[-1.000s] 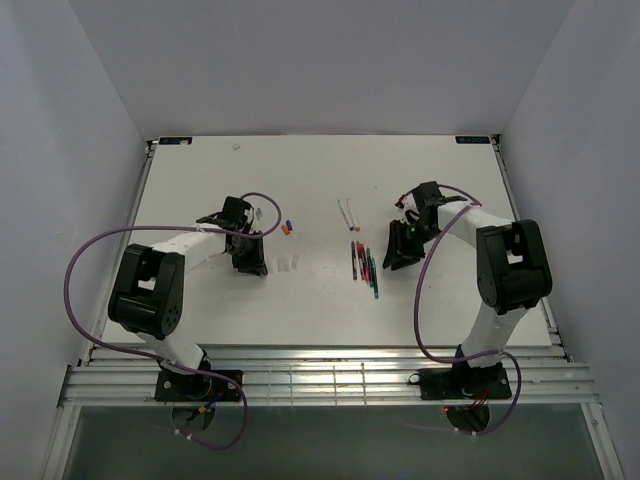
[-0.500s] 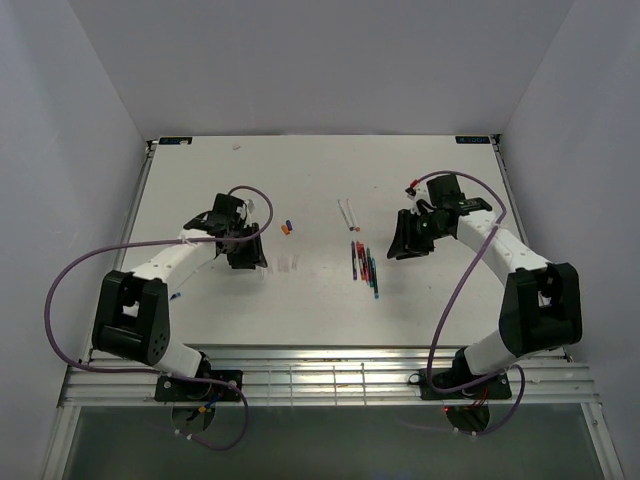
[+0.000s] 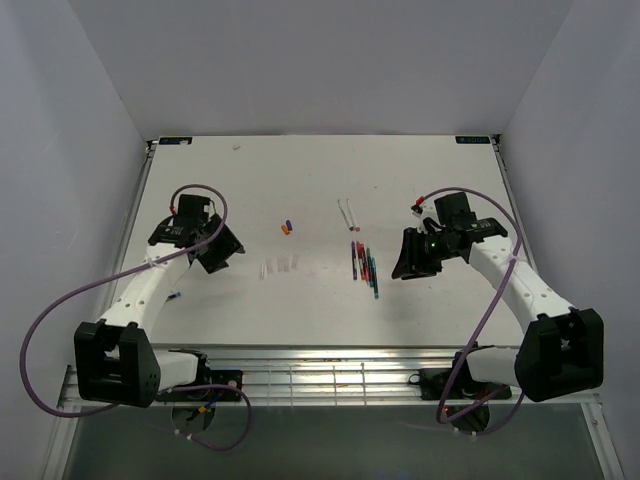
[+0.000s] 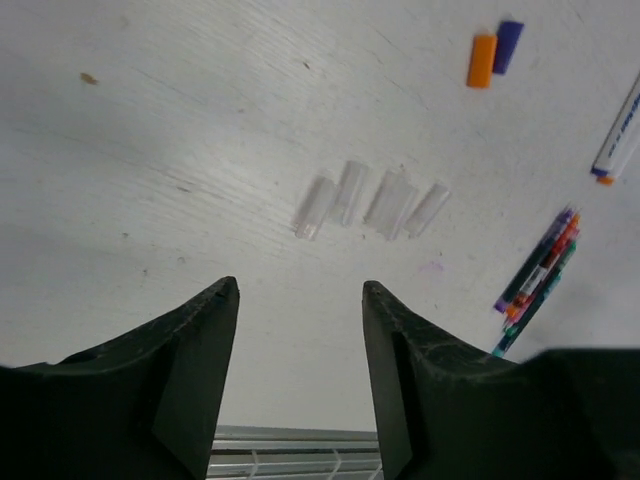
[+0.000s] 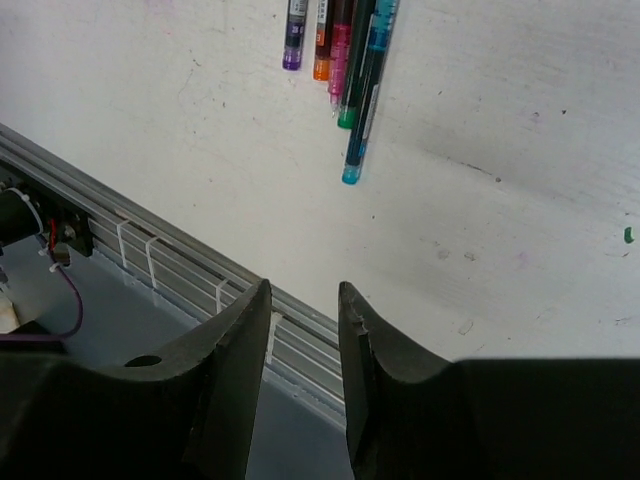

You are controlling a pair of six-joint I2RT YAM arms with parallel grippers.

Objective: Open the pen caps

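Top view: orange cap [image 3: 285, 231] and blue cap [image 3: 290, 221] side by side at mid-table, up and right of the left gripper [image 3: 224, 251], well left of the right gripper [image 3: 403, 264]. Nearer the left arm, by the look of it.

Left wrist: jaws parted, empty. Both caps ahead and far right, beyond five clear caps [image 4: 370, 200], long axes parallel, pointing away and slightly slanted.

Right wrist: jaws narrowly apart, holding nothing. Pen bundle [image 5: 345, 40] ahead, no caps in sight.
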